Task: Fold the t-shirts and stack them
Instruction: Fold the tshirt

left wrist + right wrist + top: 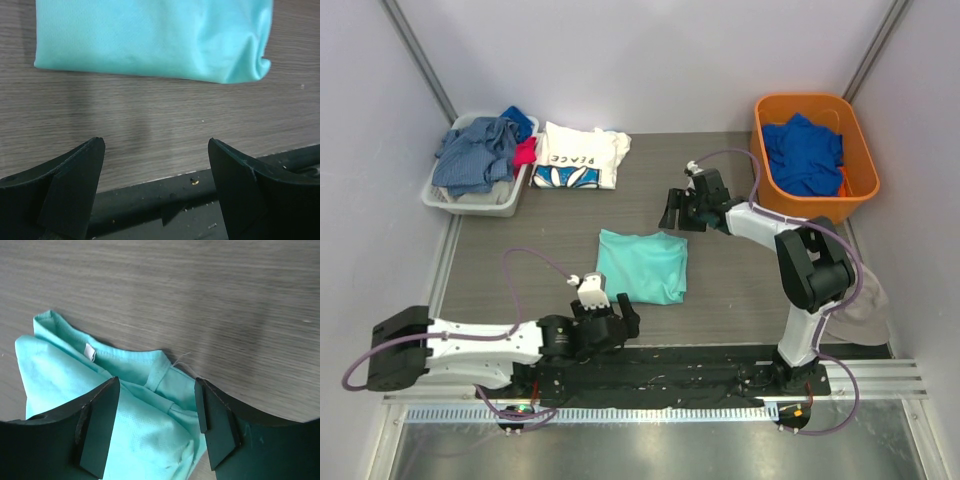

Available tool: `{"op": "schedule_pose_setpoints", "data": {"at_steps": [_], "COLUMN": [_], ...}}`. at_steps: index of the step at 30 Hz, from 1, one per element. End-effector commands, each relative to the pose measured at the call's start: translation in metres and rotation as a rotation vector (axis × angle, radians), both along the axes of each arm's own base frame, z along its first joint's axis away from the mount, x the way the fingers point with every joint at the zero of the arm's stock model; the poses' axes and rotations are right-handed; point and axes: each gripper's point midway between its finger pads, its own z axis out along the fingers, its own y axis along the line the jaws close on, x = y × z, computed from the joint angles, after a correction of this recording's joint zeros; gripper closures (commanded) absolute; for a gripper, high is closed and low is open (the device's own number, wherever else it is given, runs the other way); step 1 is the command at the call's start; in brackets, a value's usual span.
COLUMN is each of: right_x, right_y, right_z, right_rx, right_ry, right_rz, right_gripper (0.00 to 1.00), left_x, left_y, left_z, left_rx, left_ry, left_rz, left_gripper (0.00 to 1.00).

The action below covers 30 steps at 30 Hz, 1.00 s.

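Mint t-shirt [642,265] folded on table [520,240]. Left gripper [620,318] wide open, empty, at its near edge; right gripper [677,215] open, empty, above far corner.

The left arm [480,343] lies low along the near edge of the desk [740,290], stretched out to the right. Its left claw [156,150] sits near the middle of that edge, with its two black fingers [75,185] spread wide apart. The right arm [807,270] stands up from the right end of the near edge, bends at the elbow and reaches left toward the middle of the desk, and its right claw [156,390] tips downward with its fingers apart too.
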Motion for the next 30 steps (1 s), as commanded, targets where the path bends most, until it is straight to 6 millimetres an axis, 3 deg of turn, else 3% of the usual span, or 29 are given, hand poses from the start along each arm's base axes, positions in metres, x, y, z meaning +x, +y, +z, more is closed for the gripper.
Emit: {"op": "schedule_pose_setpoints", "data": {"at_steps": [1,6,13,23,27,29,30], "right_x": [-0.001,-0.011,-0.036,-0.096,-0.119,-0.138,-0.143], "right_y": [0.029,0.029,0.025,0.0,-0.006,-0.008,-0.007], "right_z": [0.011,0.002,-0.013,-0.048,-0.041,-0.047,-0.04], "right_rx": [0.11,0.119,0.134,0.099,0.111,0.106,0.116], "right_ry": [-0.013,0.024,0.11,0.24,0.251,0.285,0.272], "right_rz": [0.132,0.148,0.144,0.105,0.064,0.052,0.052], "right_gripper": [0.3,0.3,0.3,0.3,0.3,0.3,0.3], "left_x": [0.015,0.018,0.023,0.038,0.048,0.057,0.059], "left_y": [-0.022,-0.029,-0.011,0.03,0.038,0.04,0.038], "left_z": [0.011,-0.007,-0.018,-0.02,-0.021,-0.02,-0.021], "left_rx": [-0.096,-0.096,-0.062,-0.041,-0.016,-0.022,-0.013], "left_ry": [-0.049,-0.05,-0.079,-0.108,-0.113,-0.115,-0.111], "left_rz": [0.103,0.12,0.176,0.272,0.283,0.298,0.283], "left_gripper": [0.1,0.09,0.07,0.05,0.05,0.04,0.05]}}
